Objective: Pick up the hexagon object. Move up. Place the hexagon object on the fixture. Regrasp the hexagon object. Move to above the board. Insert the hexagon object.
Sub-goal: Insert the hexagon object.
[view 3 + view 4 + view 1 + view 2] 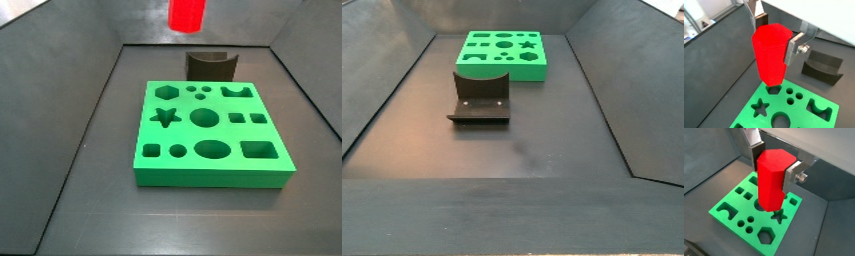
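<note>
The hexagon object (771, 55), a bright red hexagonal peg, hangs upright in my gripper (776, 37), which is shut on its upper part. Both wrist views show the silver fingers (793, 175) pressing on opposite sides of the red peg (771, 180) in the gripper (774, 165). Under the peg lies the green board (757, 117), with its cut-outs facing up, and the peg's tip is well clear of it. In a side view only the peg's lower end (187, 12) shows at the upper edge, high over the board (221, 133); the gripper is out of that picture.
The dark fixture (209, 65) stands on the floor just past the board's far end, seen also as the fixture (823, 67) and the fixture (481, 95). Sloping dark walls enclose the floor. The board (502, 68) lies at one end of the bin.
</note>
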